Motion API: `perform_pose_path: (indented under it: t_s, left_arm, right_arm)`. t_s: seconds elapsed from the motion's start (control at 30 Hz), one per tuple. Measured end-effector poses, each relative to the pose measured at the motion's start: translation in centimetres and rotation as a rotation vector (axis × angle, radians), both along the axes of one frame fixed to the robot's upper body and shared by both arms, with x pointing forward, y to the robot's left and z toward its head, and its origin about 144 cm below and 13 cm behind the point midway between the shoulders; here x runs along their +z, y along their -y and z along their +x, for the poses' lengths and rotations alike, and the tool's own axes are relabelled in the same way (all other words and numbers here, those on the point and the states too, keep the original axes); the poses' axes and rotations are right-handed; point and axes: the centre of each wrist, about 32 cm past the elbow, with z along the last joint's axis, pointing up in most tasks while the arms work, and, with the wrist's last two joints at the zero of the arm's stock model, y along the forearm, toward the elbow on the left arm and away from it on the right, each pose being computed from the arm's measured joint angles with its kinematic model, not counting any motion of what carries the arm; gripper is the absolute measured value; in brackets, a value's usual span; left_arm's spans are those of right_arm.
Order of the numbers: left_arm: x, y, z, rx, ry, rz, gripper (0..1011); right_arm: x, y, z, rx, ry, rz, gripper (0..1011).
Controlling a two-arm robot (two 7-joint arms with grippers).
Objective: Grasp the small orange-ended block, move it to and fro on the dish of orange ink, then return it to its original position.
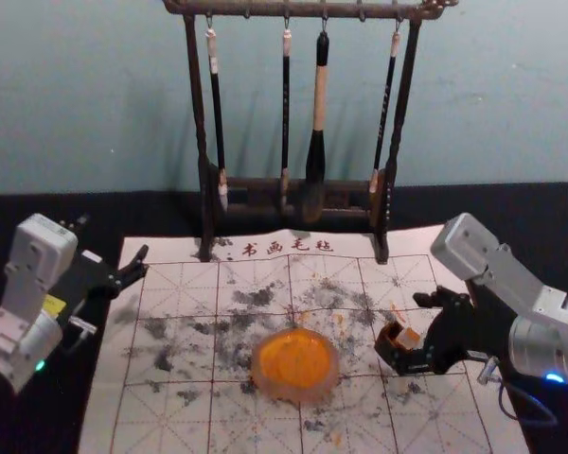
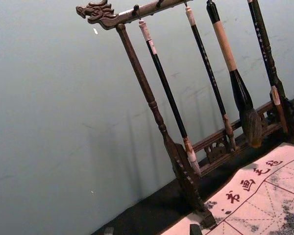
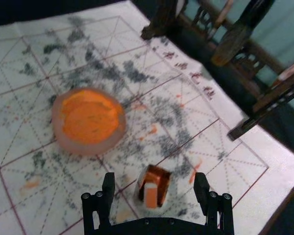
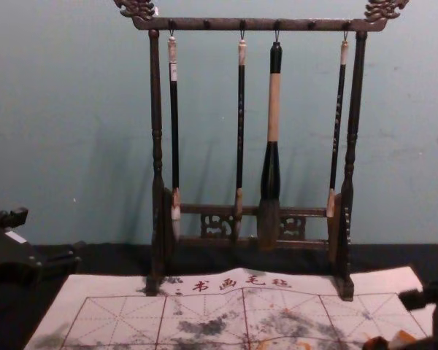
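Observation:
In the head view, my right gripper [image 1: 409, 326] reaches in from the right, around the small orange-ended block [image 1: 409, 338]. The right wrist view puts that block [image 3: 150, 197], pale on top and orange on its face, against a small pale holder, stained orange-brown inside [image 3: 159, 176], between the separated fingers of my right gripper [image 3: 155, 181]. Neither finger touches it there. Left of them on the mat lies the round dish of orange ink [image 1: 295, 364]. My left gripper [image 1: 114, 240] idles open at the mat's far left; its tips edge into the left wrist view [image 2: 152, 230].
A dark wooden rack [image 1: 201, 123] with several hanging brushes stands at the mat's back edge, ahead of both arms. The ink-spotted, gridded mat [image 1: 180, 416] covers the middle of the black table [image 1: 530, 203]. A wall rises behind.

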Motion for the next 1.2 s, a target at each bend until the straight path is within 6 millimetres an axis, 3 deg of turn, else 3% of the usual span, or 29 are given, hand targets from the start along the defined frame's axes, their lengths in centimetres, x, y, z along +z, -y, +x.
perform_pose_path:
  t_s: [0.27,0.63,1.2]
  left_arm:
    - [0.0,0.0,0.0,0.0,0.0,0.0,1001]
    - [0.0,0.0,0.0,0.0,0.0,0.0,1001]
    - [0.0,0.0,0.0,0.0,0.0,0.0,1001]
  right_arm:
    - [0.1,0.2,-0.3,-0.06,0.093,0.074,1000]
    - [-0.2,1.1,-0.9,-0.276,0.272,0.184,1000]
    - [-7.3,2.3,-3.9,-0.432,0.335,0.212,1000]
